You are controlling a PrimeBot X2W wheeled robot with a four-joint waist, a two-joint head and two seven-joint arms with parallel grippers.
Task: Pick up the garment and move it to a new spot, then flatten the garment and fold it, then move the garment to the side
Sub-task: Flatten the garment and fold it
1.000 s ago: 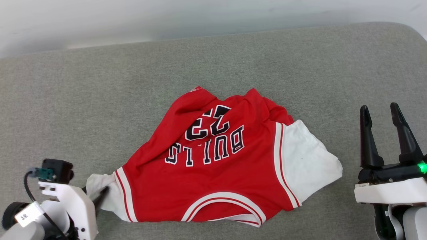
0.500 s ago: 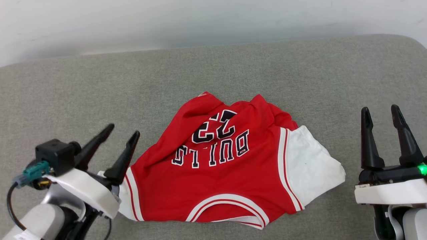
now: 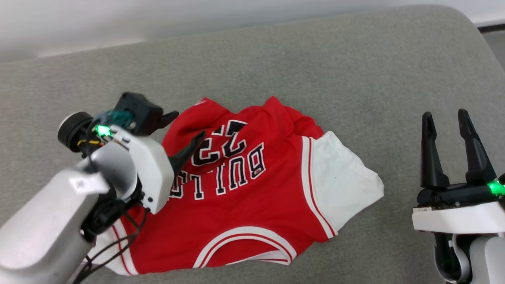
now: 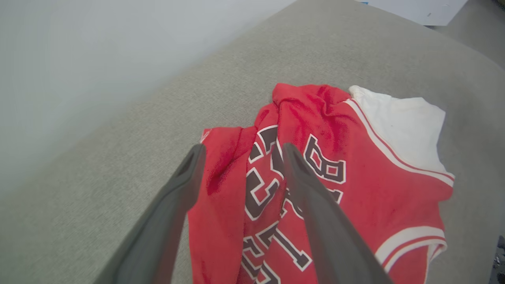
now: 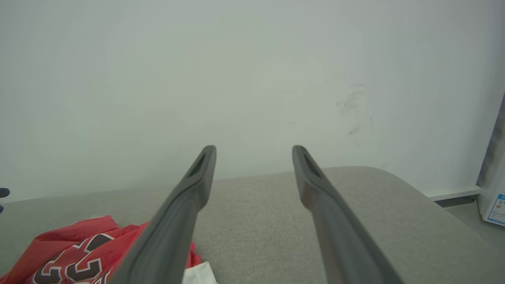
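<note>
The garment [image 3: 252,205] is a red jersey with white sleeves, lying rumpled on the grey cushion with its black "BULLS 23" lettering facing up. My left gripper [image 3: 188,125] hovers open over the garment's upper left part, near the number, holding nothing. In the left wrist view the left gripper [image 4: 242,146] has its fingers spread above the folded red cloth [image 4: 355,169] around the lettering. My right gripper [image 3: 444,115] stands open and empty to the right of the white sleeve, apart from it. Through the right gripper [image 5: 254,148] the right wrist view has a corner of the garment [image 5: 71,252] at lower left.
The grey cushioned surface [image 3: 315,71] spreads all around the garment, with a white wall [image 3: 158,15] behind it. Its rounded corner lies at the far right, with floor [image 3: 495,39] beyond. A white box [image 5: 493,197] stands past that corner.
My left gripper opened wider by the white left sleeve, rose and swung in over the garment's upper left. The head camera shifted. The right gripper kept its pose.
</note>
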